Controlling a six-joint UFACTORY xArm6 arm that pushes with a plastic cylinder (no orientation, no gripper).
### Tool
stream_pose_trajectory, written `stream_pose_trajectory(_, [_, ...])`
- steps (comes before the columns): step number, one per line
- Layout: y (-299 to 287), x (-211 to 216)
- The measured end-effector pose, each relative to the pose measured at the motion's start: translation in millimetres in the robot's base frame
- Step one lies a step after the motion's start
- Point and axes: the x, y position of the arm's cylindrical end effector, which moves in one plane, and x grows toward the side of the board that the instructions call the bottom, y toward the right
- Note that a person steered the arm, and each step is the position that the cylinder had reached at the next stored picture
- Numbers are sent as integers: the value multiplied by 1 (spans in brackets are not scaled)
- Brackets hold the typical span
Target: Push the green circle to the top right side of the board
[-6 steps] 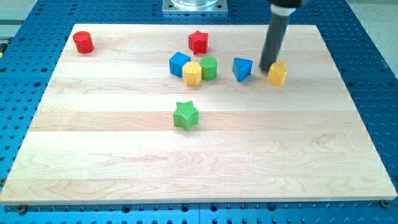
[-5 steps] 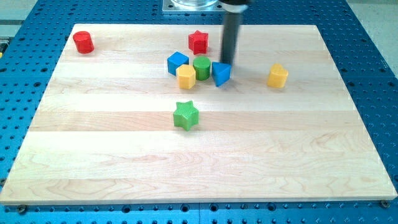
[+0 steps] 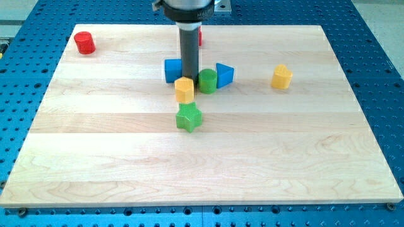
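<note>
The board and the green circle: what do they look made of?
The board looks like pale wood with a smooth matte finish: light grain and lengthwise plank seams show. The green circle looks like moulded or printed plastic, going by its even saturated colour and faint ribbed texture, though that is uncertain. My tip rests at its left edge, just behind the yellow block.
</note>
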Motion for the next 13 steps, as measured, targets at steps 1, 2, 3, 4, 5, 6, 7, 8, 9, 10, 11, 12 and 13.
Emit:
stream_pose_trajectory(1, [24,1])
stream_pose_trajectory(2, [10,24])
stream_pose_trajectory(3, [9,24])
stream_pose_trajectory(4, [12,9])
stream_pose_trajectory(5, [58,12])
stream_pose_trajectory(6, [60,58])
stream_pose_trajectory(7, [75,92])
stream_pose_trajectory(8, [81,55])
stream_pose_trajectory(9, [105,-8])
stream_pose_trajectory(10, [134,-54])
stream_pose_trajectory(11, [122,-44])
stream_pose_trajectory(12, [158,-18])
stream_pose_trajectory(13, [192,-43])
